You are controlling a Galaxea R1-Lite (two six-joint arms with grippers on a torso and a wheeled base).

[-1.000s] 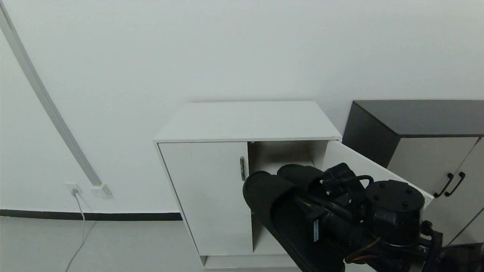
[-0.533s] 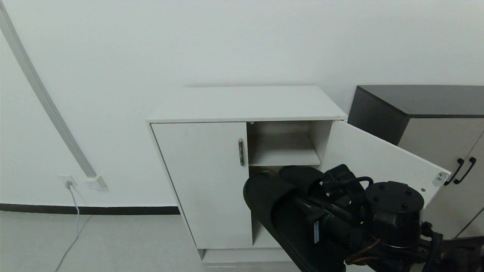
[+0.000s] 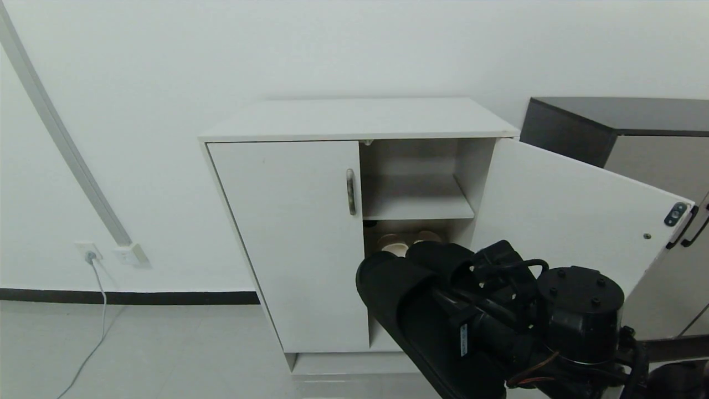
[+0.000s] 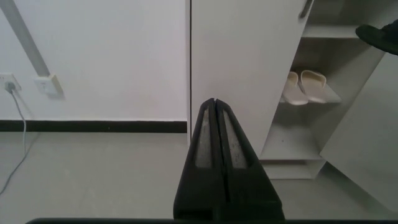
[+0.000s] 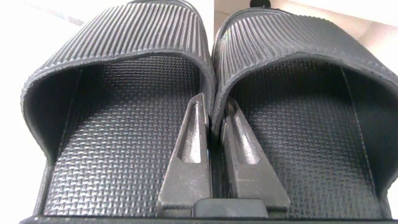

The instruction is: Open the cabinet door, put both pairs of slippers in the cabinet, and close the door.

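Note:
A white cabinet (image 3: 354,117) stands against the wall, its left door (image 3: 288,238) closed and its right door (image 3: 570,210) swung open. A beige pair of slippers (image 3: 407,241) (image 4: 309,86) rests on the middle shelf inside. My right gripper (image 5: 213,115) is shut on the inner side walls of a black pair of slippers (image 3: 412,299) (image 5: 205,106), held in front of the open compartment, low and to the right. My left gripper (image 4: 215,134) is shut with nothing in it, facing the closed left door from a distance.
A dark-topped cabinet (image 3: 626,119) with black handles (image 3: 692,227) stands to the right, just behind the open door. A grey conduit (image 3: 61,144) slants down the wall to sockets (image 3: 108,254) with a cable to the floor. An upper shelf (image 3: 415,202) is bare.
The head view has shifted, so the cabinet now sits higher and larger and the beige slippers inside have come into sight. The right gripper still holds the black slippers in the same spot.

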